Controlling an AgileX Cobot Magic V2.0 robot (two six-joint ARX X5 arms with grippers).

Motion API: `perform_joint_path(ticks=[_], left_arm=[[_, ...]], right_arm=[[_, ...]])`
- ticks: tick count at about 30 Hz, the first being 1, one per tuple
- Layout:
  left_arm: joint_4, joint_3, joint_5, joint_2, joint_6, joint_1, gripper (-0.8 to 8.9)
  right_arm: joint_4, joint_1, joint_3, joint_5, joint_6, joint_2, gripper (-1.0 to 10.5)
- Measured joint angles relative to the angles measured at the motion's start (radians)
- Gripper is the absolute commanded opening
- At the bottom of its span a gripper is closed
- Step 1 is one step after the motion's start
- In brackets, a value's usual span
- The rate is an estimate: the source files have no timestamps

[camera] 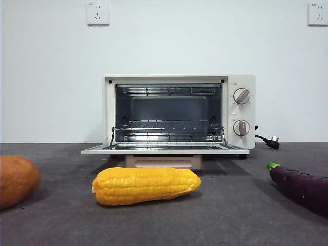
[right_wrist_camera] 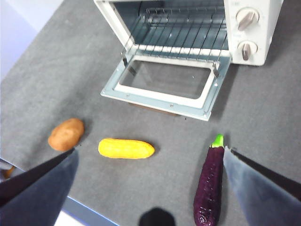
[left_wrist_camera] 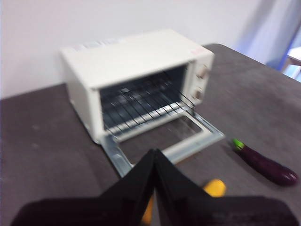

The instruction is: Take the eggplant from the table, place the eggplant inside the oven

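eggplant [camera: 302, 188] cut off at frame edge | left view blurred

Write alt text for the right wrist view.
The open right pincer hangs above a purple eggplant lying on the grey table, stem toward the oven. The oven door is folded down flat and the wire rack inside is bare. A yellow corn cob and a brown potato lie beside the eggplant.
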Motion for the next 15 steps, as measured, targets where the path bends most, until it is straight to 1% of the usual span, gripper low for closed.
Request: perform_joint_path(ticks=[4,7,12,15], left_arm=[[0.0,-0.087,0.044,-0.041,-0.004,0.0,-0.06],[0.0,-0.122,0.089,-0.043,-0.004,0.0,-0.06],[0.001,-0.133,0.11,-0.04,-0.004,0.0,-0.06],[0.003,-0.133,0.134,-0.041,-0.005,0.0,-0.06]], right_arm=[[-0.008,0.019,0.0,0.041,-0.003,0.002,6.0],[-0.047,0.039,0.002,0.077,-0.006,0.018,6.0],[-0.12,0.095,0.002,0.172,-0.006,0.079,6.0],[-0.141,0.13,0.002,0.209,-0.006,0.126,6.0]])
